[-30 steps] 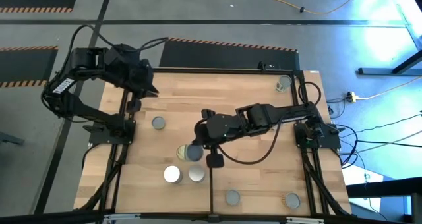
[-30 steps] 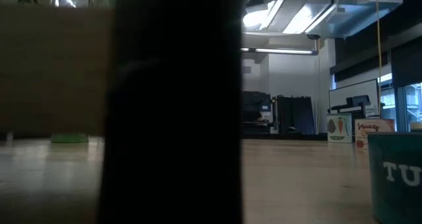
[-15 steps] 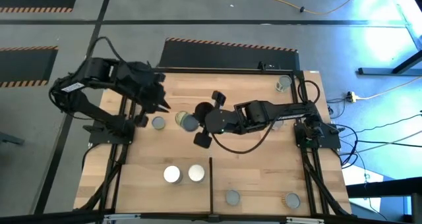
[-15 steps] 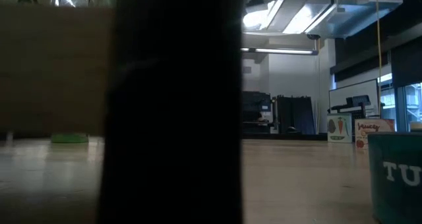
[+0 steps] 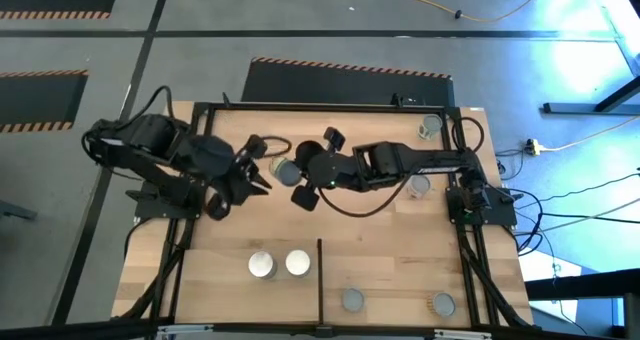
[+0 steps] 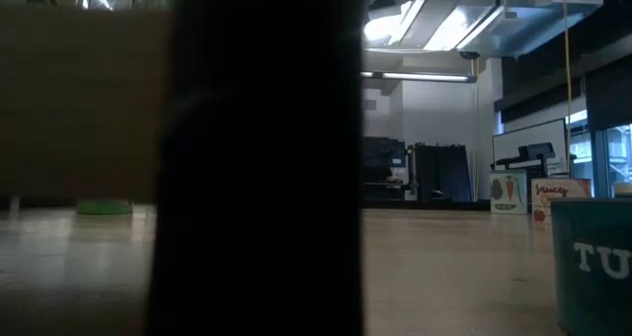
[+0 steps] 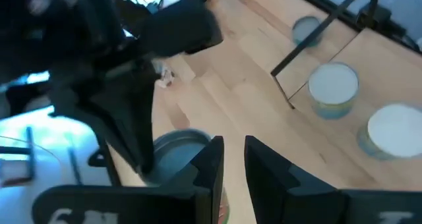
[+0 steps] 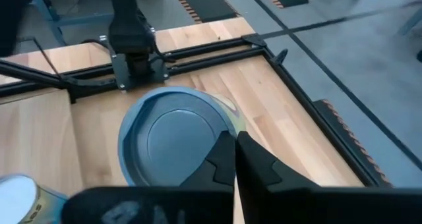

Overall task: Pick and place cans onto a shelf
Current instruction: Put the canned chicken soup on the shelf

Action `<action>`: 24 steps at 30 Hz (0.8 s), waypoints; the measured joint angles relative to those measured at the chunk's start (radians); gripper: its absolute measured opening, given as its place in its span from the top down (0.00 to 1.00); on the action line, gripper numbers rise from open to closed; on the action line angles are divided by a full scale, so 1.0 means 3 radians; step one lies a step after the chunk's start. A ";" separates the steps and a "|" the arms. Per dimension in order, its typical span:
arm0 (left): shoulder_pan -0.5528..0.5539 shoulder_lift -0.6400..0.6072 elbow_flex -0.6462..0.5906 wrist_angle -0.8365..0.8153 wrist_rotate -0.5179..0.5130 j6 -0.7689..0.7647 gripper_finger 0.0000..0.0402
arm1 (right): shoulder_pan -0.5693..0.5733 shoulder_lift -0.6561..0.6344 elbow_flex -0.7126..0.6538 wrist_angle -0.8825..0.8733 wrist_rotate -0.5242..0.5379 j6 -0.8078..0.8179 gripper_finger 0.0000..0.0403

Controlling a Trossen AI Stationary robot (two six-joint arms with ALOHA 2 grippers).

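I have both grippers meeting near the middle of the far half of the table. My right gripper (image 5: 287, 170) has its fingers pressed together, and the grey-topped can (image 8: 177, 140) sits right at their tips in the right wrist view, touching or nearly so; I cannot tell whether they have any hold on it. Just to that can's left my left gripper (image 5: 262, 178) points toward it with its fingers (image 7: 212, 159) only a narrow gap apart and nothing between them; the same can (image 7: 178, 153) lies just ahead of them, partly hidden behind the right arm's dark body.

Nearer me from the grippers, two white-topped cans (image 5: 261, 266) stand side by side just left of the thin black divider bar (image 5: 319, 280) of the shelf (image 5: 390, 315). Right of the bar, two more cans (image 5: 352, 300) stand near the front edge. On the near side of the right arm, another can (image 5: 419, 186) stands beside it, and one more (image 5: 431, 128) at the far right corner.
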 joint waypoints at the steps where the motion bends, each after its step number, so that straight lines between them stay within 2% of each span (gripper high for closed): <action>1: -0.0050 0.0002 0.0000 -0.0003 -0.0095 0.0055 0.86 | -0.0014 0.0000 0.0000 -0.0023 -0.0001 0.0030 1.00; 7: -0.0264 0.0130 0.0003 -0.0105 -0.0685 0.0626 0.86 | -0.0059 0.0000 0.0000 -0.0052 0.0000 0.0039 1.00; 12: -0.0280 0.0303 0.0003 -0.0367 -0.0780 0.1120 0.86 | -0.0061 0.0000 0.0000 -0.0052 -0.0003 0.0035 1.00; 15: -0.0277 0.0377 0.0001 -0.0470 -0.1018 0.1398 0.86 | -0.0061 0.0000 0.0000 -0.0052 -0.0003 0.0037 0.99; 18: -0.0277 0.0404 0.0001 -0.0461 -0.1226 0.1472 0.86 | -0.0061 0.0000 0.0000 -0.0053 -0.0001 0.0034 1.00; 24: -0.0233 0.0399 0.0001 -0.0450 -0.1246 0.1616 0.86 | -0.0062 0.0000 -0.0001 -0.0059 -0.0002 0.0035 1.00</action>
